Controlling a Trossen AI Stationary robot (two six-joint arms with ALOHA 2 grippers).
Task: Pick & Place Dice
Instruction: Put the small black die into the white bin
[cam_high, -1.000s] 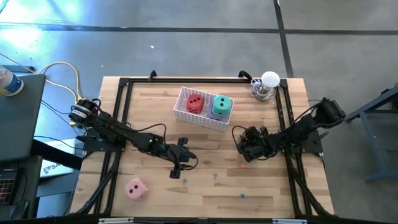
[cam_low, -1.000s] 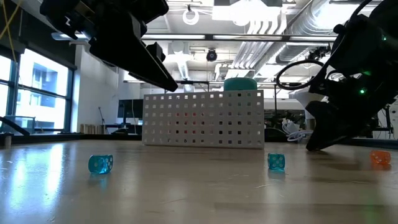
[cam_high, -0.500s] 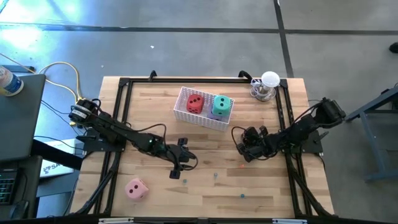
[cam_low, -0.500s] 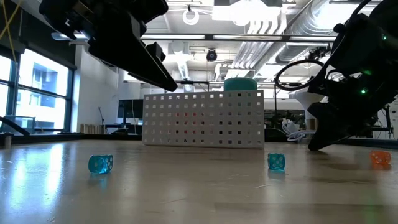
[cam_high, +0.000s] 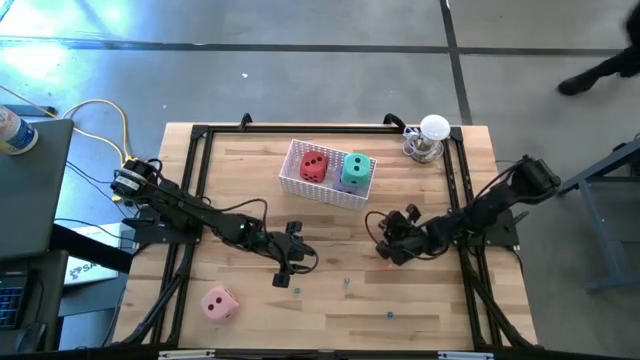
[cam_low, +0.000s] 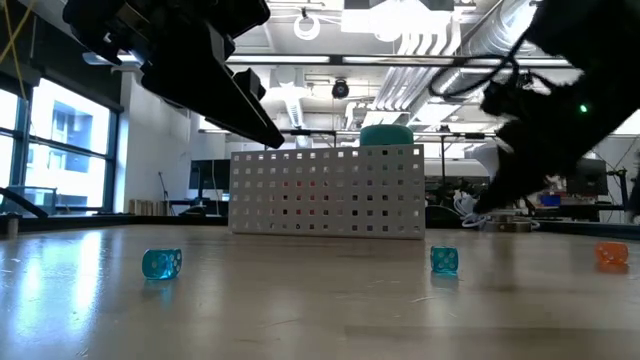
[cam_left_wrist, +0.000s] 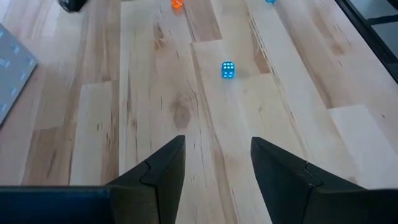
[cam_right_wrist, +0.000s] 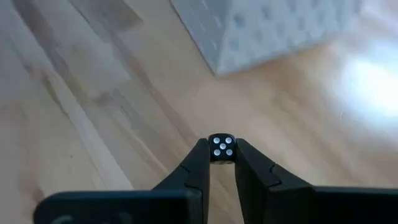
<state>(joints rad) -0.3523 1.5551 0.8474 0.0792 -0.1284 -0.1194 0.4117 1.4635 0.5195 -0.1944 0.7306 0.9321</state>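
Observation:
My right gripper is shut on a small black die with white pips, above the table near a corner of the white perforated basket. In the high view the basket holds a red die and a green die, with a purple one under the green. A pink die rests on the table at the near left. My left gripper hovers open over bare wood at the table's middle, with nothing between its fingers. My right gripper pinches the small black die by two opposite sides between its two fingertips. The fingers slant down toward the table. The die is lifted clear of the table, with its five-pip face toward the wrist camera.
Small clear-blue dice and an orange one lie loose on the wood in front of the basket. A glass object stands at the far right corner. A black frame runs along the table's edges.
My right gripper has risen off the table and shifted a little toward the table's left, rolling about its own axis as it went. My left arm has kept still.

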